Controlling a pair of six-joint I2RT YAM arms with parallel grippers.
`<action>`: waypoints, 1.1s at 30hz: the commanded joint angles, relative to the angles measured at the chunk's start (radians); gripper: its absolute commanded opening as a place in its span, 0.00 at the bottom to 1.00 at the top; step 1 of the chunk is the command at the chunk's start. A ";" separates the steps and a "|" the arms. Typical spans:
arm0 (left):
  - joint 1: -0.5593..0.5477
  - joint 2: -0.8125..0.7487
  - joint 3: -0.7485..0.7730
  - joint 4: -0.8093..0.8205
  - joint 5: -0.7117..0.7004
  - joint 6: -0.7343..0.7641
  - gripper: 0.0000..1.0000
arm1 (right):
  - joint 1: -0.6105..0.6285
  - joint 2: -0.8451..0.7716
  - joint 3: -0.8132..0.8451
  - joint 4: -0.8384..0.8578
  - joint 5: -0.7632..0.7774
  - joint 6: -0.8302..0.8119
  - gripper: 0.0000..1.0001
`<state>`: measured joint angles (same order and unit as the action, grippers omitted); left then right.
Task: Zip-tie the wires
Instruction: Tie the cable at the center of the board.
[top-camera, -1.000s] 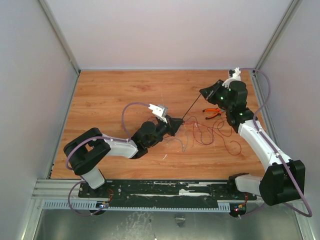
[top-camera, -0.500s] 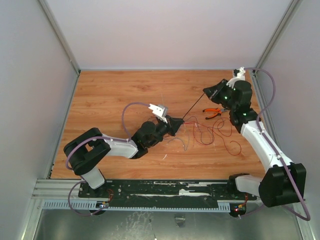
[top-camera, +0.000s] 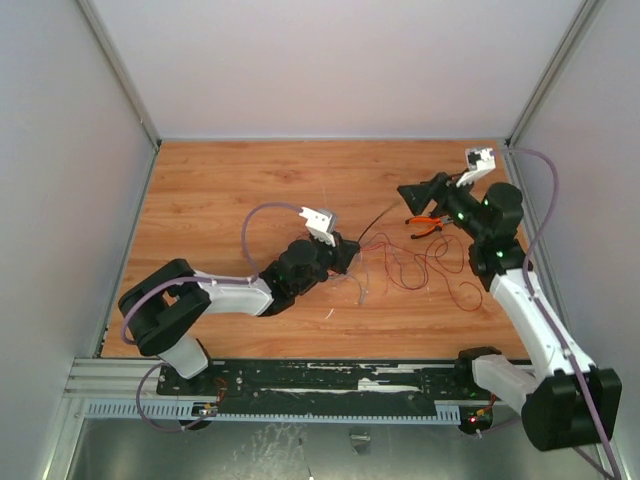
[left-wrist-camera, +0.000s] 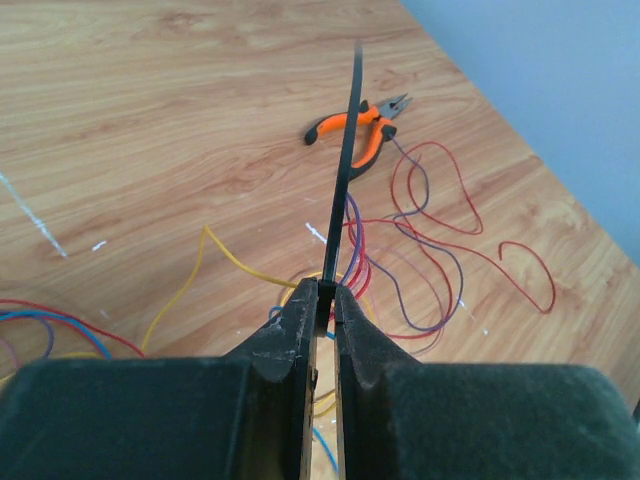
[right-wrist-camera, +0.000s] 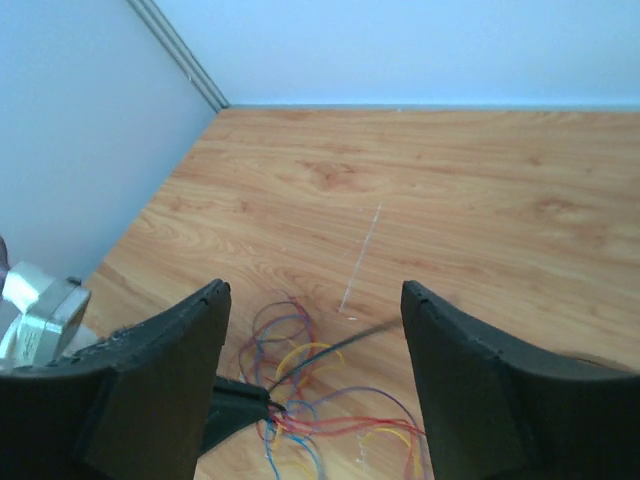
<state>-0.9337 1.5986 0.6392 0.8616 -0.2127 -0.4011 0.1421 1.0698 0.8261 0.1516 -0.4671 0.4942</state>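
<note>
1. The left hand (left-wrist-camera: 322, 300) is clamped on the lower end of the zip tie (left-wrist-camera: 345, 150). In the left wrist view the strip rises out of the closed fingers at centre frame and runs almost straight toward the top edge, with its far end free in the air.
2. The right hand (top-camera: 418, 190), upper right of the overhead view, has its fingers spread wide and holds nothing. The tie's free tip points toward it but is apart from it.
3. The wires (top-camera: 425, 265) lie loose on the worktop (top-camera: 220, 190), curling from under the left hand out to right of centre. A few red and purple strands bunch just beneath the left hand's fingertips.
4. Done, as I judge it: the tie is held and sits at the wires. Whether it already passes under the bunch cannot be told, because the fingers hide that spot.
5. Left to do: no loop is formed. The free end likely has to bend round the gathered strands, enter the head and be pulled tight. The head itself is not visible.
6. The orange-handled pliers (top-camera: 425, 224) lie on the worktop just below the right hand in the overhead view, touched by neither hand.
</note>
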 joint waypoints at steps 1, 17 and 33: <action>-0.006 -0.061 0.052 -0.100 -0.065 0.013 0.00 | -0.008 -0.126 -0.078 0.089 0.033 -0.128 0.75; 0.055 -0.160 0.287 -0.525 -0.154 0.021 0.00 | -0.007 -0.224 -0.187 0.131 -0.268 -0.340 0.99; 0.075 -0.229 0.301 -0.600 -0.118 0.017 0.00 | 0.314 0.054 -0.113 0.149 -0.242 -0.825 0.99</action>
<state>-0.8654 1.4113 0.9184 0.2562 -0.3412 -0.3832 0.3904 1.0760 0.6659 0.3103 -0.8070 -0.1673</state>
